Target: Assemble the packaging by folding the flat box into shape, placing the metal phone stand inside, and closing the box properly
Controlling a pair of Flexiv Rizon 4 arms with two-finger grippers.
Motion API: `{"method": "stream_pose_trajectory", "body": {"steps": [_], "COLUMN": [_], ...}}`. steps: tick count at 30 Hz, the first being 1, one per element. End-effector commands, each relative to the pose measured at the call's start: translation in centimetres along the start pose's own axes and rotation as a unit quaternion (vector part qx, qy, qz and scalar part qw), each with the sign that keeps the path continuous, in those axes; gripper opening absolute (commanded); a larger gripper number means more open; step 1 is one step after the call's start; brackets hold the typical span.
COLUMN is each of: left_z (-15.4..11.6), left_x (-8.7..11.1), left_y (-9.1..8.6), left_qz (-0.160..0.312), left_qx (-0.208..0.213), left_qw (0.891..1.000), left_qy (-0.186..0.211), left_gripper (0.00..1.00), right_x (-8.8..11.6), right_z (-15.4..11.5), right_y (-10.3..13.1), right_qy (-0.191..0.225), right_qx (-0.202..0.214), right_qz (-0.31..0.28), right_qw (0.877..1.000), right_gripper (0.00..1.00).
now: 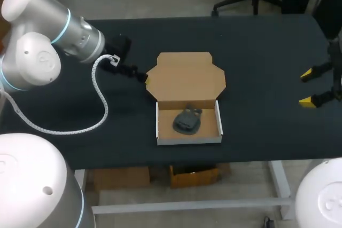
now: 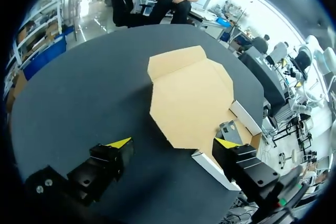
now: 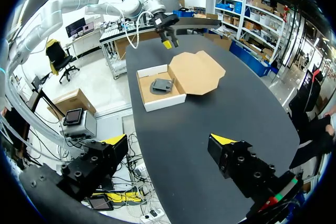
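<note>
The box [image 1: 188,140] is seen near the 6 o'clock edge of the tabletop [image 1: 256,52], its white walls folded up. The stand [image 1: 187,122] is laid inside it, about the middle. The lid [image 1: 185,77] is spread flat at the box's 12 o'clock side, hinged on the far wall and not yet closed. The left gripper [image 2: 173,142] is held released and empty just beside the lid's 9 o'clock edge; whether a finger touches the card cannot be told. The right gripper [image 1: 310,88] is likewise released, with nothing in it, well apart at 3 o'clock.

The card is judged light and thin, and it is expected to bend at its creases and spring back when let go. The lid is best pinched through its thickness at the 12 o'clock edge and swung over. The box may be slid by any push, though some weight is lent by the metal stand.
</note>
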State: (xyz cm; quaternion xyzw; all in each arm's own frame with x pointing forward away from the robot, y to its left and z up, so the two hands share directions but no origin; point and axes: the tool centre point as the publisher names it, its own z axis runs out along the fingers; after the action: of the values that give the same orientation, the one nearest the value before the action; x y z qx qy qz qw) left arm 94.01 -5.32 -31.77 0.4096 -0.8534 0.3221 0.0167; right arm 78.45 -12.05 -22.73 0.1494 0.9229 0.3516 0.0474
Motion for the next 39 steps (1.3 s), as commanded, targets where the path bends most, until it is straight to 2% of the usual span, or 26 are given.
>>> {"method": "stream_pose_trajectory", "body": {"steps": [1,7,13,27,31,34,37,38,39], "left_z": [0.7,1.2,1.8,3.9,4.3,4.7,5.1,5.2,5.3], "left_x": [-1.2,-2.5,-2.9,-2.7,-2.5,-2.3,-2.0,-1.9,-1.8], "left_y": [-0.4,-0.8,-1.1,-1.9,-2.1,-2.2,-2.4,-2.4,-2.4], "left_qz": [0.008,0.003,0.002,-0.010,-0.013,-0.017,-0.018,-0.020,-0.020], "left_qx": [0.007,0.015,0.016,0.024,0.026,0.027,0.027,0.027,0.027], "left_qw": [1.000,0.999,0.998,0.990,0.988,0.987,0.985,0.983,0.983], "left_qy": [0.014,0.038,0.064,0.138,0.149,0.160,0.171,0.178,0.180], "left_gripper": [1.00,1.00,1.00,1.00,1.00,0.93,0.76,0.65,0.60], "right_x": [0.1,-0.3,-0.7,-2.0,-2.4,-2.6,-2.9,-3.0,-3.0], "right_z": [-0.1,0.0,0.1,0.6,0.6,0.6,0.7,0.6,0.6], "right_y": [0.0,0.6,1.3,2.3,2.6,2.7,2.9,3.0,3.1], "right_qy": [0.000,0.008,0.015,0.035,0.035,0.035,0.035,0.034,0.033], "right_qx": [0.000,0.003,0.005,0.023,0.031,0.036,0.041,0.044,0.046], "right_qz": [0.000,-0.010,-0.016,-0.031,-0.036,-0.039,-0.042,-0.044,-0.045], "right_qw": [1.000,1.000,1.000,0.999,0.998,0.998,0.998,0.998,0.997], "right_gripper": [1.00,1.00,1.00,1.00,1.00,1.00,1.00,1.00,1.00]}}
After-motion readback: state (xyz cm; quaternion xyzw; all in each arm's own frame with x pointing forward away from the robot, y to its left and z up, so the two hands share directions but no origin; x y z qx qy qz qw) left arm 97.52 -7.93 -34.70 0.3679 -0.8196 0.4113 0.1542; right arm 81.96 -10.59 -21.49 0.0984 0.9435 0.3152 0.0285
